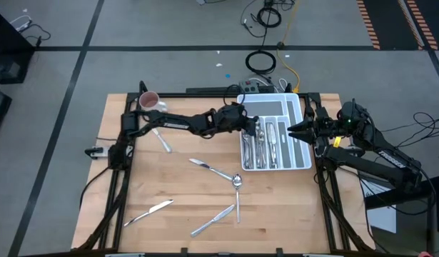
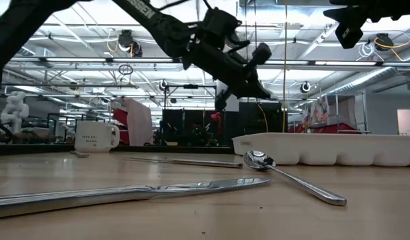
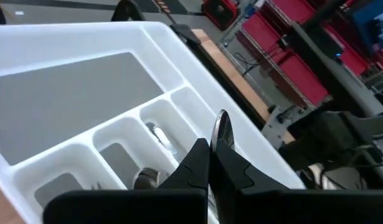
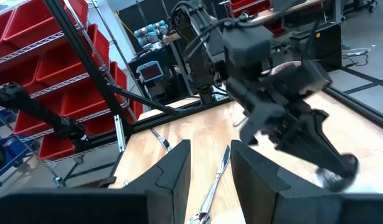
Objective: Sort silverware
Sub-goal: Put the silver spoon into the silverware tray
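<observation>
My left gripper reaches from the table's left over the white divided tray at the back right. It is shut on a slim shiny piece of silverware; whether fork, spoon or knife I cannot tell. The tray's compartments lie right below it and hold several sorted pieces. Loose silverware lies flat on the wooden table: a knife, a piece, a spoon, and two knives. My right gripper waits open beside the tray's right edge, nothing between its fingers. My left gripper pinches the silver piece between its two fingers, and one rounded end sticks out past the fingertips. The fingers come from the table's left, slanting a little downward. The piece is lifted clear, above the tray's compartments.
A white mug stands at the table's back left. In the low view a knife and a spoon lie close in front. Black frame rails run along the table's sides. Bare wood shows at the near right.
</observation>
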Tool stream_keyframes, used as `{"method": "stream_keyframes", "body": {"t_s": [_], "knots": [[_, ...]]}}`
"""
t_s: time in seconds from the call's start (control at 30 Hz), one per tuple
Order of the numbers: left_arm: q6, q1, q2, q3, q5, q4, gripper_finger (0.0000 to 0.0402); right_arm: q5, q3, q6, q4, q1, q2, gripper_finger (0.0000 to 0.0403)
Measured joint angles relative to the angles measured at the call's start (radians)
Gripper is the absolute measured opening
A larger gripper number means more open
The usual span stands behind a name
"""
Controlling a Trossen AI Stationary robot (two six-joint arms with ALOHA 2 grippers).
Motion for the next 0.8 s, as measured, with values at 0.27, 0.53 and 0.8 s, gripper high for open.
{"method": "stream_keyframes", "body": {"t_s": [0.27, 0.53, 0.8], "knots": [[-0.007, -0.002, 0.108, 0.059, -0.044, 0.032, 0.0004, 0.0, 0.0, -0.007, -0.002, 0.0, 0.0, 0.0105], [-0.006, -0.008, 0.155, 0.091, -0.048, 0.032, 0.0004, 0.0, 0.0, -0.008, -0.002, 0.0, 0.0, 0.0105], [0.036, -0.032, 0.155, 0.091, -0.078, 0.025, 0.0004, 0.0, 0.0, -0.015, -0.002, 0.0, 0.0, 0.0105]]}}
